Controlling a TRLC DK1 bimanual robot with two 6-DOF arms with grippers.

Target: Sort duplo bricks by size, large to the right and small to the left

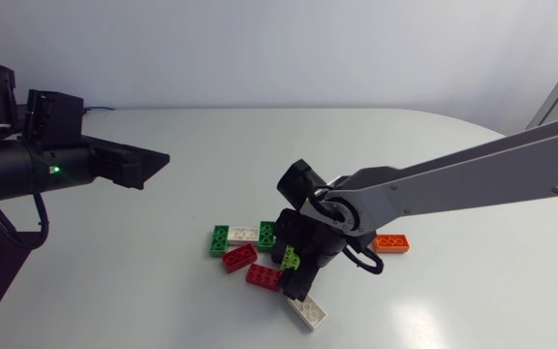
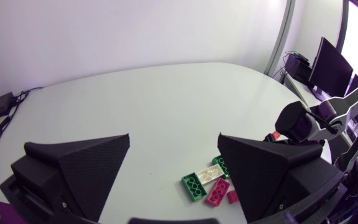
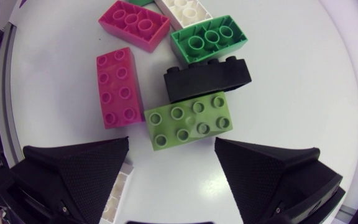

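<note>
A cluster of Duplo bricks lies at the table's middle front: green (image 1: pixel 219 239), white (image 1: pixel 243 235), red (image 1: pixel 239 257), another red (image 1: pixel 263 276), and a white one (image 1: pixel 307 310) nearest the front. An orange brick (image 1: pixel 391 242) sits apart to the right. My right gripper (image 1: pixel 294 267) hangs open just over the cluster. In the right wrist view its fingers straddle empty table just short of a lime brick (image 3: pixel 190 122); a black brick (image 3: pixel 208 79) and a green brick (image 3: pixel 210 38) lie beyond. My left gripper (image 1: pixel 148 160) is open and empty, far left of the pile.
Two pink-red bricks (image 3: pixel 120 87) (image 3: pixel 134 23) lie beside the lime one, and a white brick (image 3: pixel 118 190) shows under one right finger. From the left wrist view the pile (image 2: pixel 205 180) lies ahead, with my right arm (image 2: pixel 303 121) over it.
</note>
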